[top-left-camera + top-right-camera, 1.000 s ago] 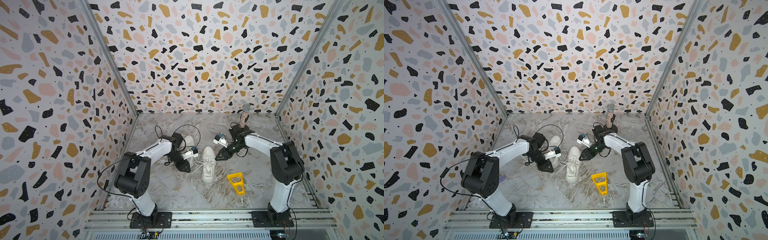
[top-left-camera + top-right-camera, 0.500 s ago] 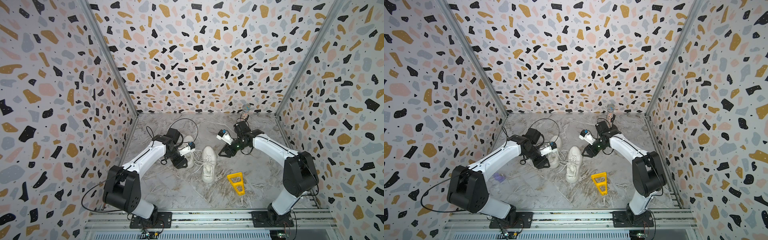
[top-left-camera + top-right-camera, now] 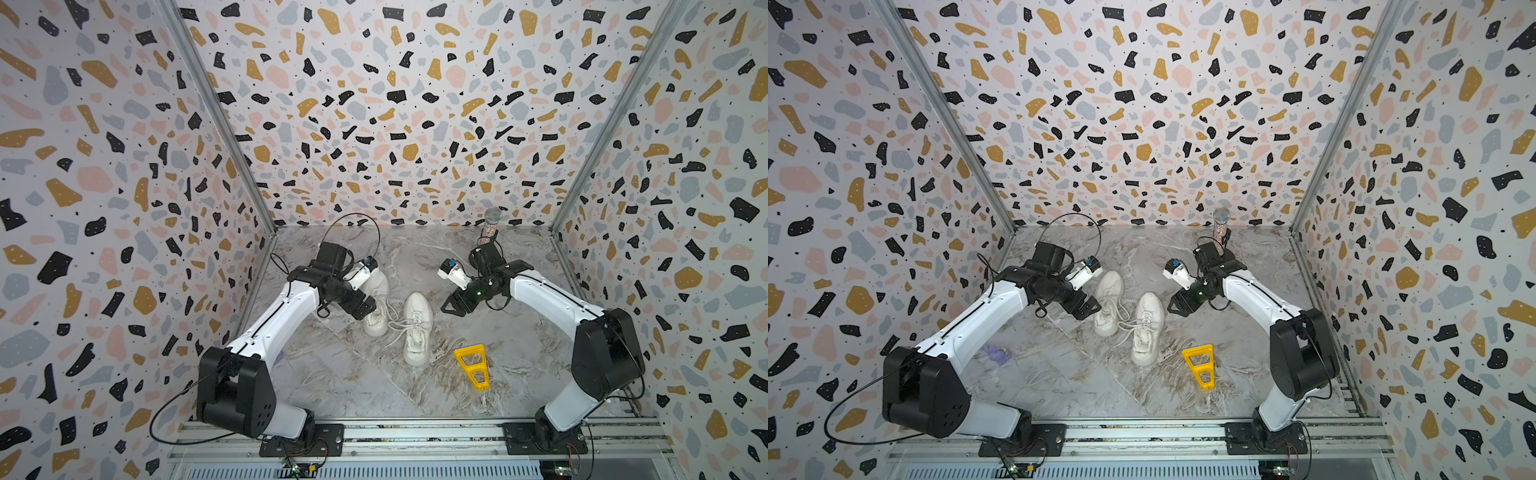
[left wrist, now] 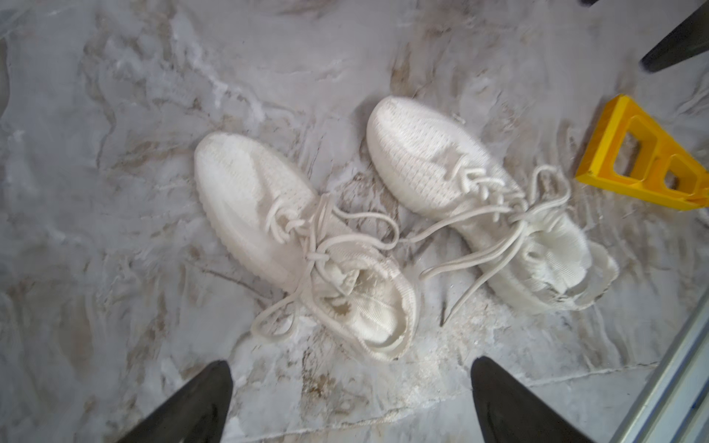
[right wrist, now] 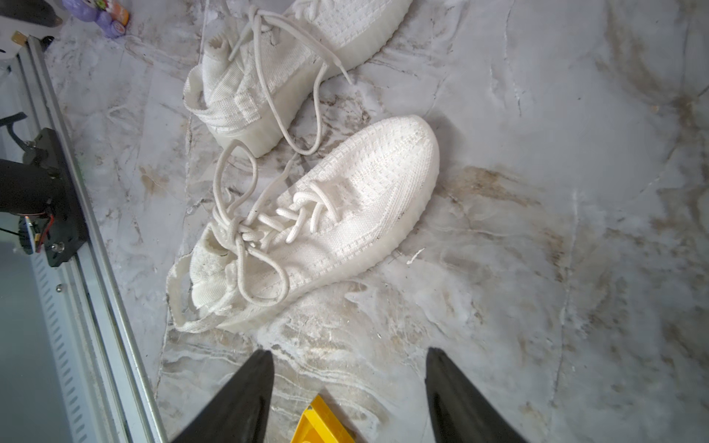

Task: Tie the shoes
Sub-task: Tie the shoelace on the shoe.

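walls (image 3: 374,104) — terrazzo print; floor (image 3: 340,382) — grey-white marble; front rail (image 3: 415,432) — metal

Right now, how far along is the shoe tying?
Done, apparently: the shoe by the left arm and the second shoe each show a looped bow. In hand: nothing; left gripper and right gripper are open, touching neither shoe. Left: nothing obvious, though bow tightness is unclear.

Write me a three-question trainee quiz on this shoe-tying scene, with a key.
1. True or false: the left gripper is shut on one of the shoes.
2. Which colour is the triangular frame lying beside the shoes? A red, B yellow, C blue.
3. Fill in: the right gripper is ____, with nothing between its jaws.
Key: 1 false; 2 B; 3 open.
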